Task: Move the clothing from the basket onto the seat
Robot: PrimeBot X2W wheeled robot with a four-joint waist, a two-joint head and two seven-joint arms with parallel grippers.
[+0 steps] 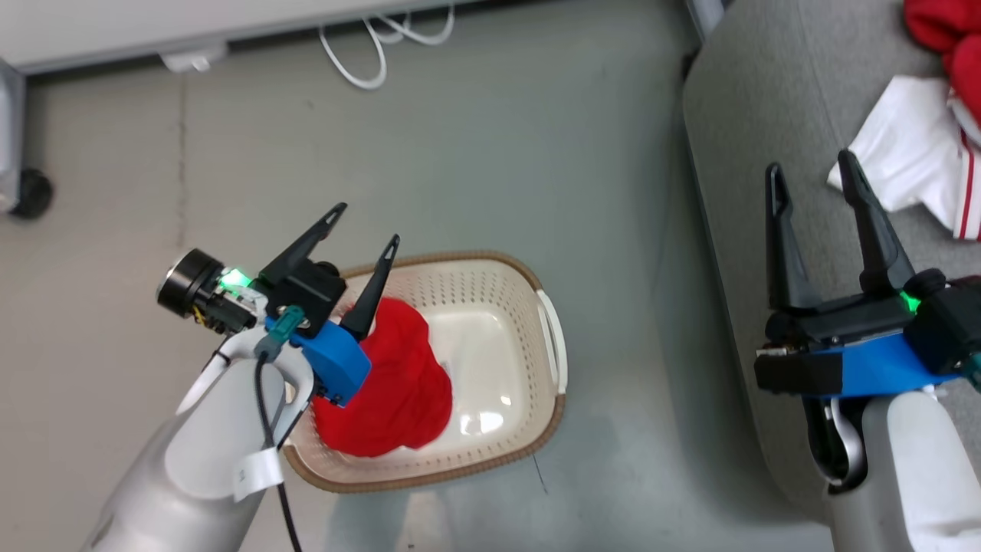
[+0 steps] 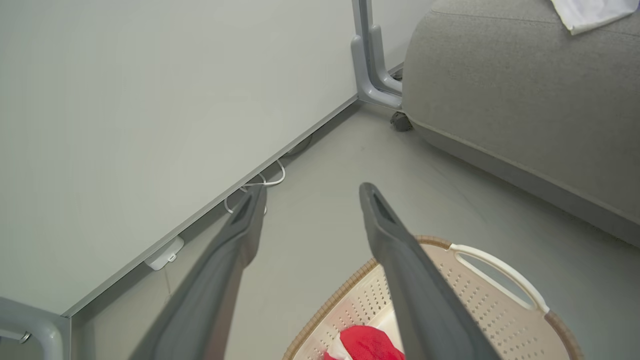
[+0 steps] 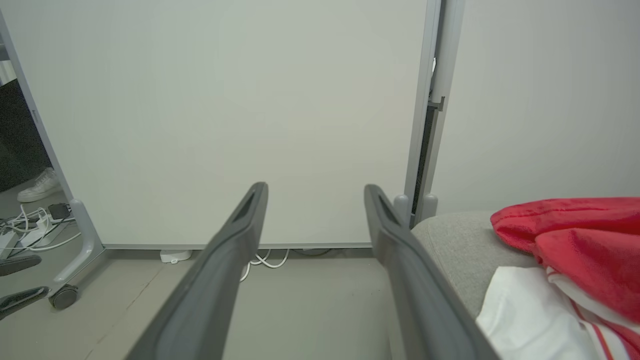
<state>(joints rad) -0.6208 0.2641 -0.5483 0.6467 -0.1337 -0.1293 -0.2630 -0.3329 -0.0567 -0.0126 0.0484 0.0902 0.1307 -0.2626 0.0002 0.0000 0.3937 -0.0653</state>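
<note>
Basket (image 1: 556, 414), on floor (image 1: 536, 153): holds one red garment (image 1: 398, 383). Left pincer (image 1: 368, 222): released, empty, above the basket's rim, likely positioned to fetch it. Right pincer (image 1: 809, 162): released, empty, over seat (image 1: 751, 115), beside clothing (image 1: 904, 153) already laid there.

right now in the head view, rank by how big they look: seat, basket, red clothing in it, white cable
1. seat
2. basket
3. red clothing
4. white cable
</note>
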